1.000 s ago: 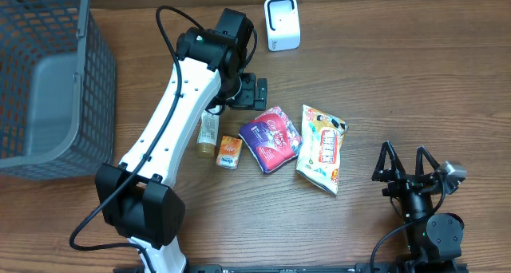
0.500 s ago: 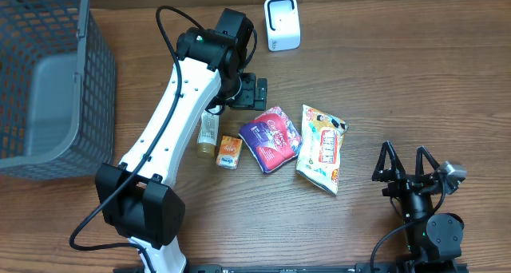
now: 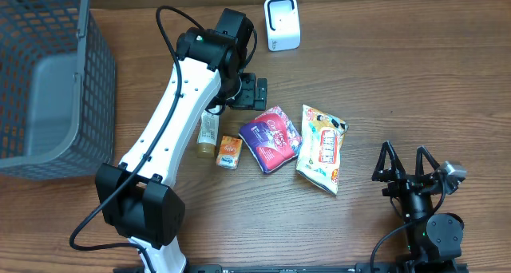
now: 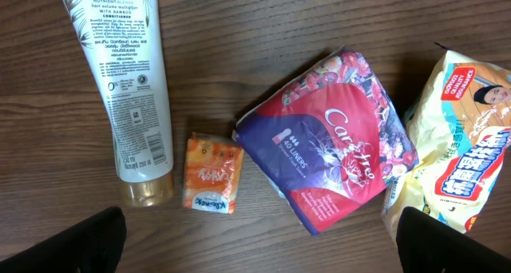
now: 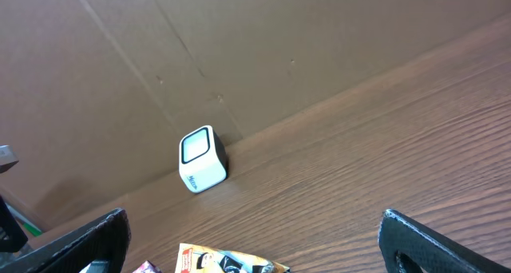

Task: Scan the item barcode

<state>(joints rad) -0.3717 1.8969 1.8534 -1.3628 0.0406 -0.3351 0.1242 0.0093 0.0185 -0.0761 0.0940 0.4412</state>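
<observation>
Seen from overhead, four goods lie in a loose row at the middle of the worktop (image 3: 399, 73), none of them held. From 9 o'clock to 3 o'clock they are a white shampoo tube (image 4: 128, 89) with its gold cap toward 6 o'clock, a small orange tissue packet (image 4: 212, 176) just beside the cap, a purple and red liner pack (image 4: 331, 149), and a yellow snack bag (image 4: 459, 145) whose edge meets the liner pack

The left end effector (image 3: 252, 92) hangs above the worktop just at 12 o'clock of the tube and liner pack. Its fingers are spread wide and released, with nothing between them. In its own camera the two dark fingertips (image 4: 76, 245) sit at the lower corners, and the goods lie on the wood between and beyond them

The white barcode scanner (image 3: 282, 23) stands upright at 12 o'clock of the row, well apart from it, close to the cardboard wall. A grey mesh basket (image 3: 96, 73) sits at the 9 o'clock edge

The right end effector (image 3: 405, 163) is parked at 4 o'clock of the snack bag. It is also released and empty, and it faces the scanner across bare wood
</observation>
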